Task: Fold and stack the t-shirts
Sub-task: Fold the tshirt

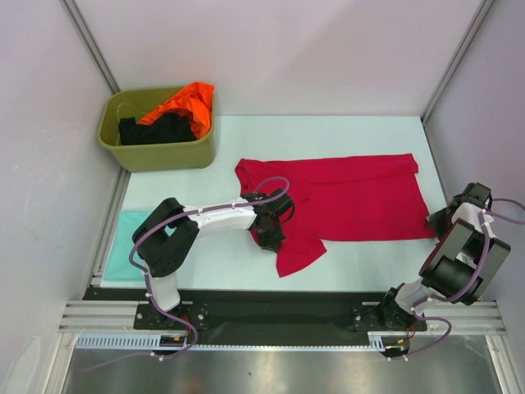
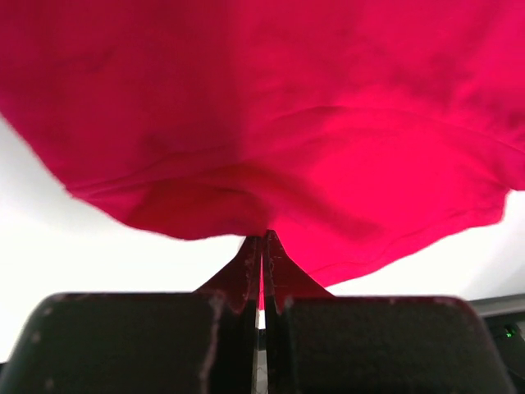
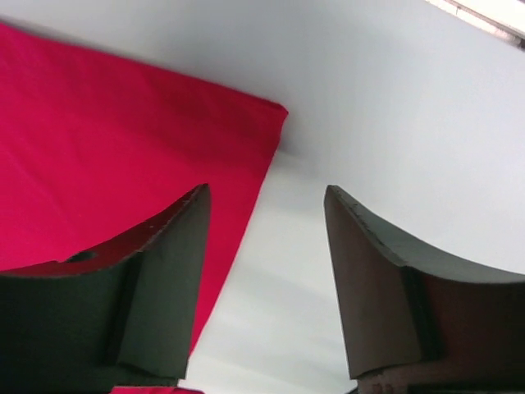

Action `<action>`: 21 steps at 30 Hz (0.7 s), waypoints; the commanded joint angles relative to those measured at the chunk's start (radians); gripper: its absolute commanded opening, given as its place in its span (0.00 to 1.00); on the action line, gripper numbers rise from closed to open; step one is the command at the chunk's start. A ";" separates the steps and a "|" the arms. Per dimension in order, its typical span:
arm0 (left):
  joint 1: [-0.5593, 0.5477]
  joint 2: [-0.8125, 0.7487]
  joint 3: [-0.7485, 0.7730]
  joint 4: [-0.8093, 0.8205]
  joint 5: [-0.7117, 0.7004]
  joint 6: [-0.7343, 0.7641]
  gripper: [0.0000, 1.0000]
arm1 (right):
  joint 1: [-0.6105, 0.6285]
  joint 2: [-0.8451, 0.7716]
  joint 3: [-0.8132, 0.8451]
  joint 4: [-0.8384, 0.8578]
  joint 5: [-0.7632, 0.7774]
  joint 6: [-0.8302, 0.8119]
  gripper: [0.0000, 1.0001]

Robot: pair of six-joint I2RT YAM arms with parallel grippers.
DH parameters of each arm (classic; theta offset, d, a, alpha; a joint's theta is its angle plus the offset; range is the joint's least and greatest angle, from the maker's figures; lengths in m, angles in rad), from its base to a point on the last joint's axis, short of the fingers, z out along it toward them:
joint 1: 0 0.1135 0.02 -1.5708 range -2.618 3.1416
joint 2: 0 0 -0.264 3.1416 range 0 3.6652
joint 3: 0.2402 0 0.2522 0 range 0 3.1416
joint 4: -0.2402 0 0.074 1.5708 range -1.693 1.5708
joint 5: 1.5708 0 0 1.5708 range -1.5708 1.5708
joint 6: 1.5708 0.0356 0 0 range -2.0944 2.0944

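Crimson-red t-shirt (image 1: pixel 353 197) spread flat, table (image 1: pixel 369 263) showing all round it; left gripper (image 2: pixel 262 242) clamped on its near-left flap, right gripper (image 3: pixel 267 197) gaping astride its right edge.

An olive-green plastic tub (image 1: pixel 160 152) stands at the far left corner of the pale bench (image 1: pixel 369 267), well apart from the left hand (image 1: pixel 271 236), beyond it and to its left. Bare bench lies on the near side of that hand and stretches across toward the right hand (image 1: pixel 436 220). The right wrist view shows pale surface just ahead of the right hand. White walls (image 1: pixel 287 49) close the bench in at the back and on both sides, with grey metal posts (image 1: pixel 90 41) in the far corners. The right wall is close beside the right hand. Nearer than both hands, a black plate (image 1: pixel 279 310) runs along the bench's near edge, followed by ribbed aluminium rails (image 1: pixel 98 316) and a brushed metal sheet (image 1: pixel 279 369).
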 commanded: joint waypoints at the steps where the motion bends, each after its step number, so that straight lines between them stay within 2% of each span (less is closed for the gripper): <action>1: 0.007 -0.040 0.019 0.068 0.037 0.050 0.00 | -0.006 -0.011 0.018 0.087 0.034 0.023 0.61; 4: 0.007 -0.050 0.008 0.096 0.042 0.067 0.01 | -0.006 0.005 0.013 0.115 0.031 0.030 0.53; 18: 0.022 -0.121 -0.046 0.134 0.044 0.076 0.00 | 0.043 0.097 0.004 0.129 0.140 0.058 0.50; 21: 0.027 -0.139 -0.053 0.132 0.028 0.084 0.00 | 0.047 0.136 0.008 0.135 0.149 0.052 0.42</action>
